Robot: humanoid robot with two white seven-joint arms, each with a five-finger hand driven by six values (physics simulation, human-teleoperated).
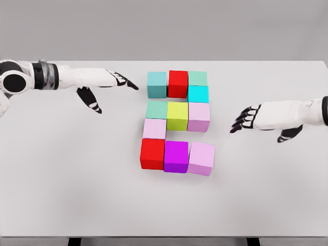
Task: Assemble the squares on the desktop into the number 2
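Several coloured cubes sit together mid-table in the shape of a 2. The top row holds a teal cube (157,84), a red cube (178,83) and a green cube (198,78), with a cyan cube (198,94) below the green one. The middle row has a mint cube (156,109), a yellow-green cube (177,116) and a pink cube (199,117). A pale pink cube (154,129) links down to the bottom row: red cube (152,154), purple cube (176,156), light pink cube (201,158). My left hand (110,84) hovers open left of the top row. Right of the middle row, my right hand (251,119) is open too.
The white table (77,195) spans the view, its front edge near the bottom and its far edge behind the cubes. Both arms reach in from the sides above the tabletop.
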